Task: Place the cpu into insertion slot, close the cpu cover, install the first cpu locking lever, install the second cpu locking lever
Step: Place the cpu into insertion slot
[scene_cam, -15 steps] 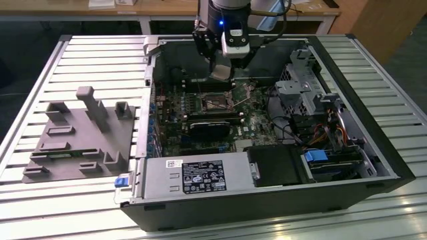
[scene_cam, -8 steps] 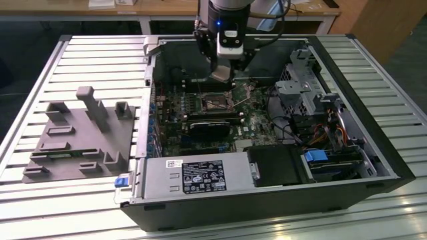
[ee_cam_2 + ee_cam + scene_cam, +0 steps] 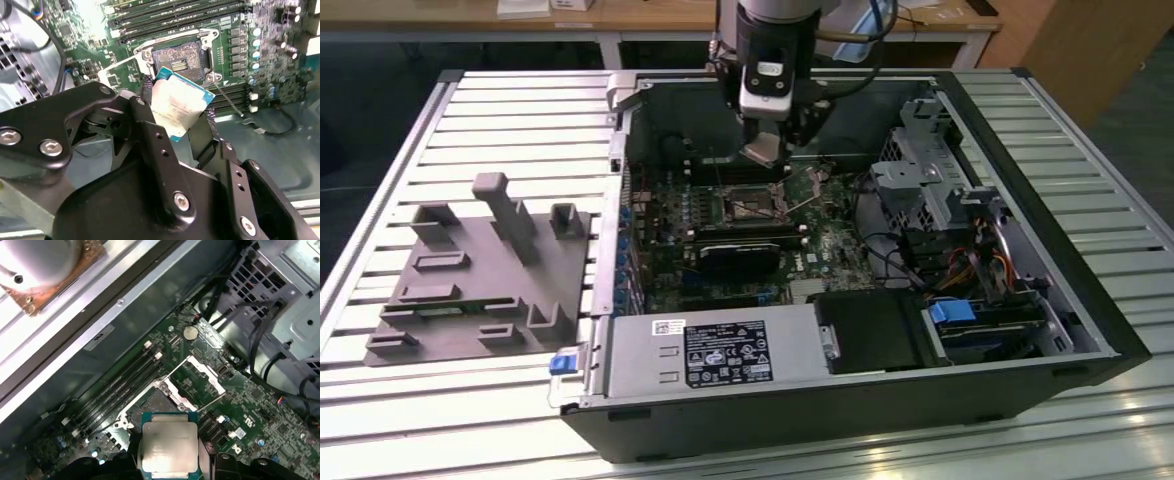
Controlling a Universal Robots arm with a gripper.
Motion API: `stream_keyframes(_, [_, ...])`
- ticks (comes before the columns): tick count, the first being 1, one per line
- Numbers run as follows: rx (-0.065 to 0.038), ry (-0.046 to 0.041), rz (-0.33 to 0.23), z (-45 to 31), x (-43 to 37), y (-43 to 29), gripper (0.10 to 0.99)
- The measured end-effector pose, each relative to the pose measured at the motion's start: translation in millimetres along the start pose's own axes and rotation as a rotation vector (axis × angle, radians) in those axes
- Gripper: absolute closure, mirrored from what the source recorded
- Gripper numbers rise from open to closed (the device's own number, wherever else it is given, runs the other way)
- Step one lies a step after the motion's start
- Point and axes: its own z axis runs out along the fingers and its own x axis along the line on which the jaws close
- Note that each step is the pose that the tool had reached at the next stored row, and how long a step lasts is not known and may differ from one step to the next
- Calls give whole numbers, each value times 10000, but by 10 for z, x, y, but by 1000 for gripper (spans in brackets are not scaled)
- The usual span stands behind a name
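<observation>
Cpu [image 3: 179,102] clamped by 2 edges in the gripper [image 3: 176,114], just above the uncovered insertion slot [image 3: 180,57]

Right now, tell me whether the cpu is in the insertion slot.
Out: the end effector holds the cpu above the empty insertion slot.

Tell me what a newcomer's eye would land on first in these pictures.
First, the cpu clamped in the pincer, poised over the bare insertion slot in both wrist views. Next, the cpu cover, swung open off the slot. In the exterior view, the open computer case lies on a slatted table, with the arm reaching in from above.
</observation>
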Motion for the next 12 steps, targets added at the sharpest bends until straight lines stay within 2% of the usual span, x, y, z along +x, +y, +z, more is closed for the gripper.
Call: stream_keyframes(12, [-42,-193,2164,28,-1,-2,549])
